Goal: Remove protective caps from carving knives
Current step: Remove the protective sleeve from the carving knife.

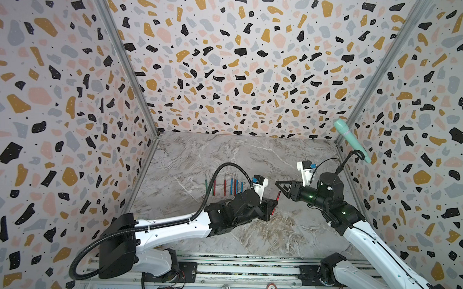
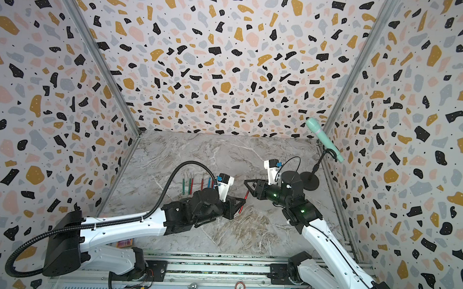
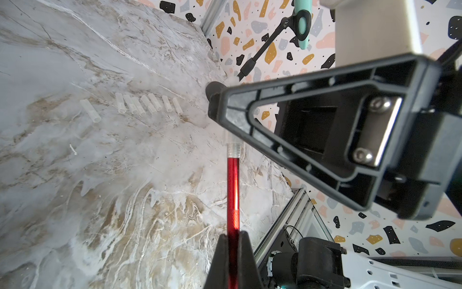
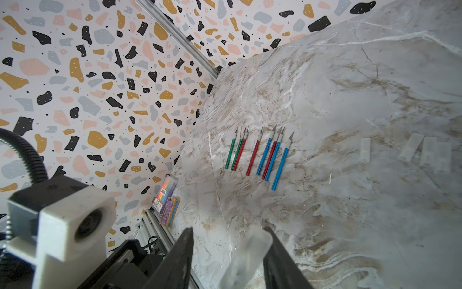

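Note:
My left gripper (image 3: 233, 234) is shut on the shaft of a red carving knife (image 3: 233, 190), held above the table in both top views (image 1: 276, 199) (image 2: 244, 200). A clear protective cap (image 3: 233, 150) sits on the knife's far end. My right gripper (image 4: 228, 229) faces the left one with its jaws apart around that cap (image 4: 247, 252). The cap lies against one finger, with a gap to the other. Several uncapped carving knives (image 4: 260, 152) (image 1: 224, 185) with red, blue and green shafts lie in a row behind the left arm. Several loose clear caps (image 3: 140, 105) lie in a row on the table (image 4: 425, 152).
A mint-green microphone (image 1: 351, 139) stands on a black stand (image 2: 309, 180) at the back right corner. A flat rainbow pen pack (image 4: 167, 197) leans at the table's left edge. Patterned walls close three sides, and a metal rail (image 1: 233, 268) runs along the front.

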Controlling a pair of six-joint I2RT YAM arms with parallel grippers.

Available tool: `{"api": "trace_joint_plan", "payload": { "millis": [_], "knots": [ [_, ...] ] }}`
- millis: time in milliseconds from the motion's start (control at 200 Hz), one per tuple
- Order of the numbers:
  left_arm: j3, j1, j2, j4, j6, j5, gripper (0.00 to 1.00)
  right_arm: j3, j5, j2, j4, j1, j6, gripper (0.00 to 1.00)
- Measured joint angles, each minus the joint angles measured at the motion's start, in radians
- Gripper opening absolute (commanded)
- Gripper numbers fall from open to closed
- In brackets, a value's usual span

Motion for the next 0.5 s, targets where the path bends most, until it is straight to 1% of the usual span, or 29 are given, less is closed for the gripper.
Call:
{"api": "trace_joint_plan", "payload": {
  "millis": [85, 150, 200, 250, 370, 380, 410, 431, 501],
  "knots": [
    [0.000, 0.000, 0.000, 0.002, 0.000, 0.000, 0.00, 0.000, 0.004, 0.000, 0.000, 0.001, 0.004, 0.27],
    [0.000, 0.000, 0.000, 0.005, 0.000, 0.000, 0.00, 0.000, 0.009, 0.000, -0.001, 0.001, 0.007, 0.20],
    [0.000, 0.000, 0.000, 0.006, 0.000, 0.002, 0.00, 0.000, 0.011, 0.000, 0.000, 0.001, 0.013, 0.09],
    [0.000, 0.000, 0.008, 0.003, 0.002, 0.005, 0.00, 0.004, 0.002, -0.001, 0.008, 0.003, 0.025, 0.00],
    [0.000, 0.000, 0.018, 0.006, 0.003, 0.008, 0.00, 0.004, 0.003, -0.002, -0.008, 0.008, 0.026, 0.00],
    [0.000, 0.000, 0.019, 0.006, 0.003, 0.008, 0.03, 0.004, 0.004, -0.002, -0.008, 0.008, 0.026, 0.00],
    [0.001, 0.000, 0.021, 0.007, 0.004, 0.010, 0.18, 0.004, 0.006, -0.002, -0.011, 0.009, 0.026, 0.00],
    [0.002, 0.000, 0.023, 0.007, 0.004, 0.010, 0.26, 0.004, 0.008, -0.003, -0.013, 0.009, 0.026, 0.00],
    [0.006, 0.000, 0.031, 0.006, 0.005, 0.011, 0.45, 0.004, 0.014, -0.005, -0.021, 0.009, 0.026, 0.00]
  ]
}}
